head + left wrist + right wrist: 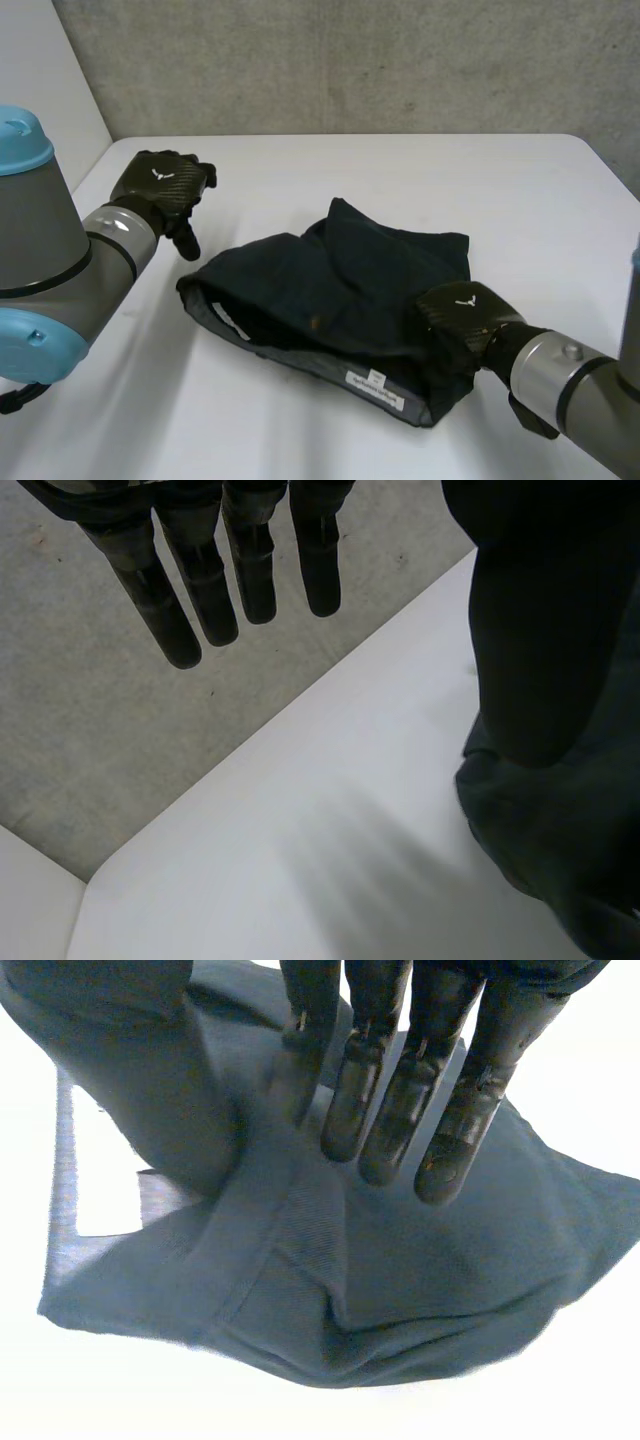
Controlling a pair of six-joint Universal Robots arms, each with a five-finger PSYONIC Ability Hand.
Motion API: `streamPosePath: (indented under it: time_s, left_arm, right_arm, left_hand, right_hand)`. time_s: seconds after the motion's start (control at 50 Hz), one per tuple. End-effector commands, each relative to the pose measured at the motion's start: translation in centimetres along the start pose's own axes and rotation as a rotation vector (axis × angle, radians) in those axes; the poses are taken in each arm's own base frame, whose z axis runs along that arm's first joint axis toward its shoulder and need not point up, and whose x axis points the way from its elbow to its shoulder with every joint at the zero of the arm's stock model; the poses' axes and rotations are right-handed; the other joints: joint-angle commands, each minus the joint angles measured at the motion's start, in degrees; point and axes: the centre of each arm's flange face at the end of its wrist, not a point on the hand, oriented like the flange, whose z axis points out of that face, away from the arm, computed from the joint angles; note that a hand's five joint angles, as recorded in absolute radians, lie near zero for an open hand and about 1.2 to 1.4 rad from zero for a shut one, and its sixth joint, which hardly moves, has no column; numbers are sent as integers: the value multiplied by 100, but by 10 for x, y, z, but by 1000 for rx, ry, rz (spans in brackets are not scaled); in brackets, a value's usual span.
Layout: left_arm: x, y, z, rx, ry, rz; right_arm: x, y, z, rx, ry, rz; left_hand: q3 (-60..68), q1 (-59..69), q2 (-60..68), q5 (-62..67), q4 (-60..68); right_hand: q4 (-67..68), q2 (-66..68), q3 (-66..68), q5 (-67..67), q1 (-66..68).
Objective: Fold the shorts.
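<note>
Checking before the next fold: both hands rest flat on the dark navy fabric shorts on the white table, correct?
Not quite. The right hand is partly closed on the dark navy fabric shorts, but the left hand hangs open above the white table, beside the shorts and off them; the head view shows it.

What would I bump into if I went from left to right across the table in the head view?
left hand → shorts → right hand, at the shorts' right end
</note>
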Motion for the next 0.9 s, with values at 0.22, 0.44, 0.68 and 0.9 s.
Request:
streamPosePath:
  time_s: [0.22,0.44,0.68,0.9]
  left_arm:
    - [3,6,-5,-13,11,-1]
    - [11,14,-9,-38,34,-8]
    - [24,13,-12,-27,74,-11]
    - [59,19,-1,23,144,8]
  right_arm:
    - [118,-67,86,262,643,-844]
    - [163,-94,123,431,603,-921]
    - [134,-109,53,343,547,-641]
    - [58,-103,-17,166,263,-207]
  left_hand:
    - [57,20,78,144,87]
    - [57,20,78,144,87]
    - [57,20,78,144,87]
    - [74,37,94,161,104]
  right_hand:
    - [2399,2281,2414,2508,3221]
    - [-1794,-1911,-1779,-1685,-971]
    - [-3197,-3315,-3182,-3088,-2375]
    - [-2910,-3028,-2896,-2802,-2088]
